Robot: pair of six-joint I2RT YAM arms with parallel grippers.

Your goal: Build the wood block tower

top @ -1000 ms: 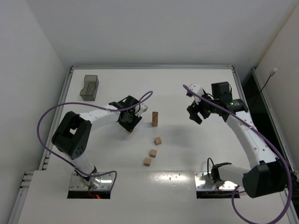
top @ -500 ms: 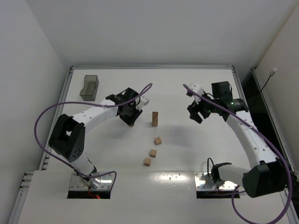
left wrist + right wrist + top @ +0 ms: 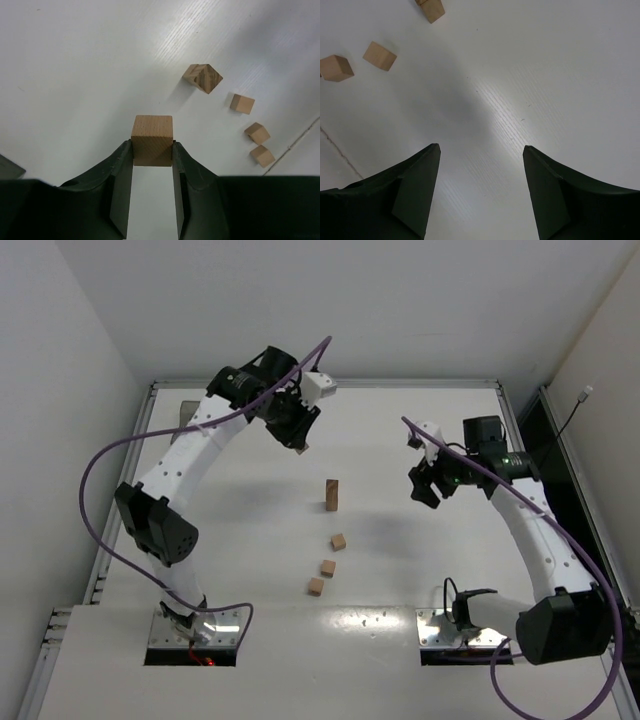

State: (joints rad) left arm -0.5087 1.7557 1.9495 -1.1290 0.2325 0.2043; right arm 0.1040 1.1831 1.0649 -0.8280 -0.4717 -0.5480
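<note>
My left arm has swung up and away from its low spot just beside the tower [image 3: 332,495], and now reaches high over the far left part of the table [image 3: 420,570], while my right arm has barely shifted. My left gripper [image 3: 152,148] is clamped narrow on one block [image 3: 152,140], which sits square between the two fingers with its top face clear, so the pick is done and the block is in the air, well apart from the column. From my left wrist the tower shows above and to the right of the held block in the view, seen nearly end-on. From above it stands upright and one block wide, and I judge it at about two blocks, though I cannot count the seams. Three loose blocks [image 3: 328,568] lie in a short line on the table nearer my bases, apart from each other and from the column. My right gripper [image 3: 481,152] hangs spread wide and empty over bare table to the right of the tower. By my reckoning the job is under half done: this block has yet to be carried over and set on top, then the three loose ones follow.
</note>
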